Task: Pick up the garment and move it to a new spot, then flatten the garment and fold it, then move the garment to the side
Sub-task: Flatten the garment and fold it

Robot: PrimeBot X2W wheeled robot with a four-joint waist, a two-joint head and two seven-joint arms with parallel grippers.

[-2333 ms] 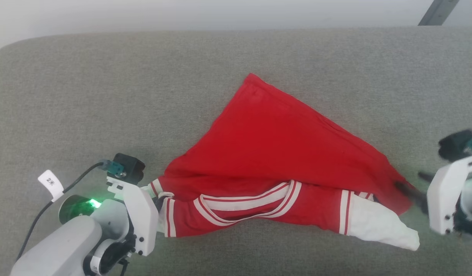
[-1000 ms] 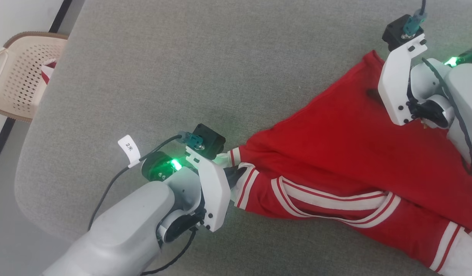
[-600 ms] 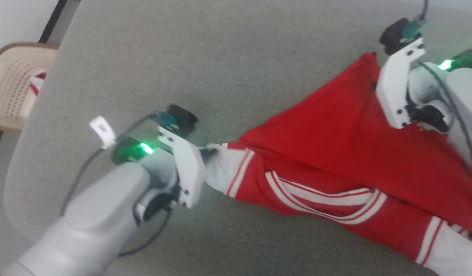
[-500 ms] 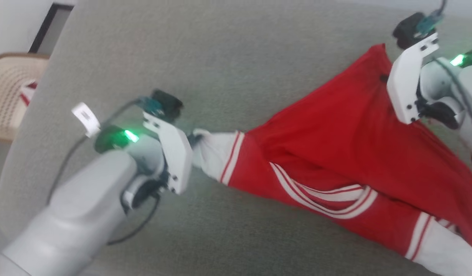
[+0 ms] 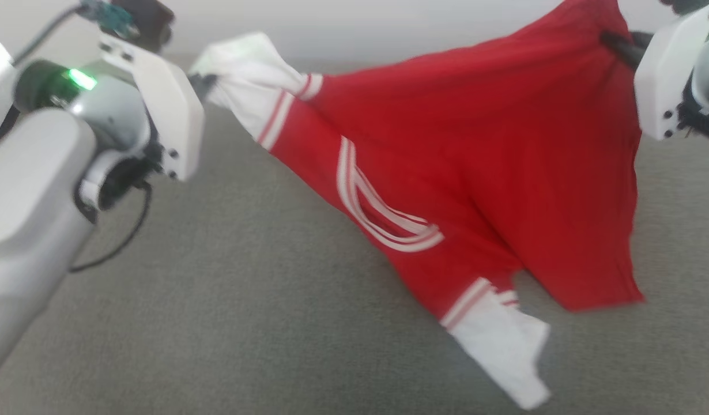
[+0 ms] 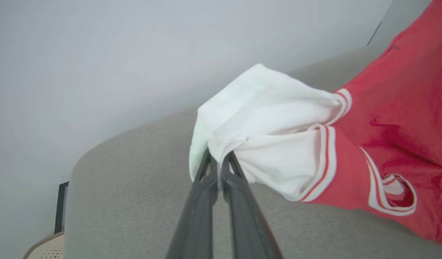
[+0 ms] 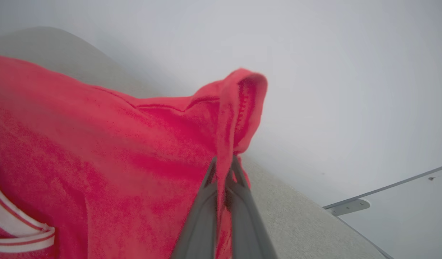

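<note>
Claws: both pinched shut on cloth, one at each end of the span.
left claw: tips nipped on a gathered bunch of the white sleeve; cloth puffs out just past the tips (a bunch, not a flat hem).
right claw: tips closed over a folded red edge of the body; a small tab stands above them.
garment: slung between the two claws, mostly clear of the worktop; top edge runs fairly taut from claw to claw, the rest sags below. Head view blurred.
other sleeve: lowest part, well below the right claw and inward of it; touching the worktop or just above, cannot tell.
neck trim: below the span, roughly midway between the claws, turned sideways.
step (judged): carrying to the new spot; flattening not yet begun.
risk 1: sleeve bunch slides out of the left claw if the claws spread further, since the span is already taut.
risk 2: dangling sleeve catches on the worktop's rough fabric and tucks under at set-down, leaving a crease to undo.
risk 3: hold is sleeve-to-body-edge, likely diagonal; laid down so, the garment lands skewed and needs regrasping.
</note>
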